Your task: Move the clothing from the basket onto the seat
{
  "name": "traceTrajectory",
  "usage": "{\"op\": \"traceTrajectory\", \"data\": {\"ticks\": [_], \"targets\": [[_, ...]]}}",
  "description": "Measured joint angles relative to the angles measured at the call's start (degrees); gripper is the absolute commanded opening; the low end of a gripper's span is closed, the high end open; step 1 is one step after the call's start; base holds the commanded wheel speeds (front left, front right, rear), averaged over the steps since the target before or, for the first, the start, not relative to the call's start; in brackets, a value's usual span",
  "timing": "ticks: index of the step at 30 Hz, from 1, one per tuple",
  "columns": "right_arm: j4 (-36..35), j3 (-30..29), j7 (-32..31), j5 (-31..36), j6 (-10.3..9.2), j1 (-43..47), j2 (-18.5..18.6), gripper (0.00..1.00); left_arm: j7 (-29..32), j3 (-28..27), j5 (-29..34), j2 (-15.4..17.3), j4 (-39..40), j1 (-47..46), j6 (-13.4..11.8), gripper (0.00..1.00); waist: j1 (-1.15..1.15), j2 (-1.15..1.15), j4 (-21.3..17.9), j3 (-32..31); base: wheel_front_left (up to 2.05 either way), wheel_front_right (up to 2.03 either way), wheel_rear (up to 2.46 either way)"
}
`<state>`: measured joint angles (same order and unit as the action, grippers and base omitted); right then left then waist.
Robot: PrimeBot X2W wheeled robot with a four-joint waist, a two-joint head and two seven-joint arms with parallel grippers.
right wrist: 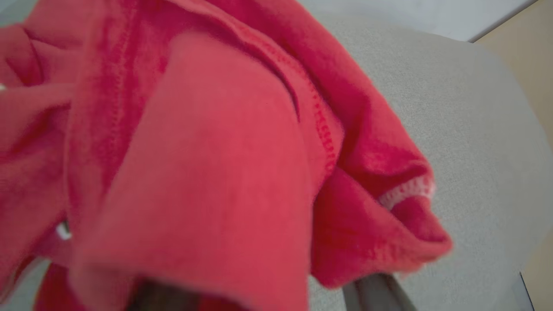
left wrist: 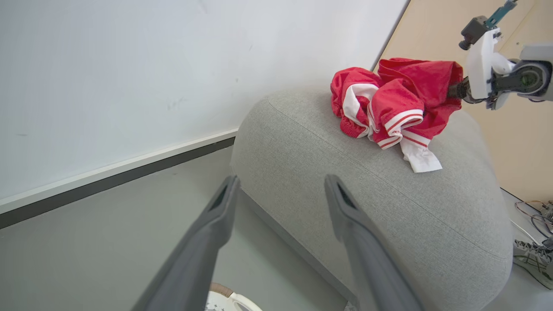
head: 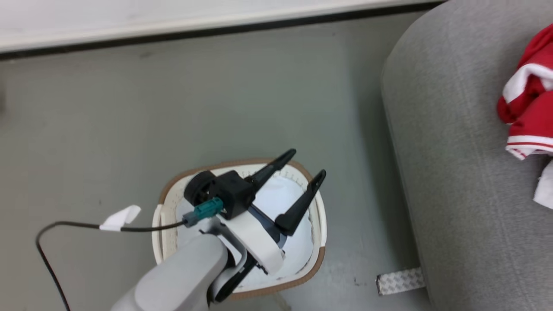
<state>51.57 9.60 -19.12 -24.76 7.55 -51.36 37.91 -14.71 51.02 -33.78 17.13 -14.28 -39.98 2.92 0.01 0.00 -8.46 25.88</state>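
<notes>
Head view is taking in the seat (head: 453, 172), the biggest thing here, which is filling the right side and standing on a grey-green floor (head: 216, 108) that is running up to a pale wall base. Left of it, well apart from its edge, the basket (head: 319, 259) is sitting on the floor with its brown rim showing and its pale liner pad (head: 276, 198) lying bare inside.

The clothing (head: 529, 108) is lying bunched on top of the seat, red folds mixing with white panels and striped trim. In the left wrist view the heap (left wrist: 389, 103) is resting near the seat's far rounded end, and a white flap (left wrist: 419, 157) is trailing off it onto the grey fabric.

The left gripper (head: 307, 163) is hovering over the basket with its two dark fingers spread wide and nothing between them.

The right gripper (left wrist: 456, 90) is reaching into the far side of the heap. In its own view red cloth is draping over it, one grey finger (right wrist: 373, 293) and a dark blur are showing well apart at the bottom edge, so the jaws are standing spread.

A black cable (head: 86, 225) is looping across the floor, and a patterned strip of tape (head: 399, 281) is lying by the seat's base.
</notes>
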Motion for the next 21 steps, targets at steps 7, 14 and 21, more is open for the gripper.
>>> {"op": "traceTrajectory", "data": {"ticks": [7,14,21], "targets": [[-3.61,8.04,-5.22,-5.53,0.0,4.85,1.15,1.0,-0.09,-0.53,-1.34,-1.21,-1.58,3.07,0.04,1.0,0.0,0.0,-1.24,-6.32,0.0,0.0,0.0],[-12.66,13.72,-2.92,-9.29,0.0,6.88,4.6,1.0,-0.37,-2.71,-2.89,-1.93,-1.81,6.98,-0.65,1.0,-0.01,0.0,-2.36,-14.32,0.0,0.0,0.0],[-21.69,17.66,1.25,-11.14,0.0,8.7,5.98,1.0,-0.43,-9.16,-3.13,-1.24,0.03,10.37,-2.63,1.0,-0.02,0.0,-1.97,-20.94,0.0,0.0,0.0]]}}
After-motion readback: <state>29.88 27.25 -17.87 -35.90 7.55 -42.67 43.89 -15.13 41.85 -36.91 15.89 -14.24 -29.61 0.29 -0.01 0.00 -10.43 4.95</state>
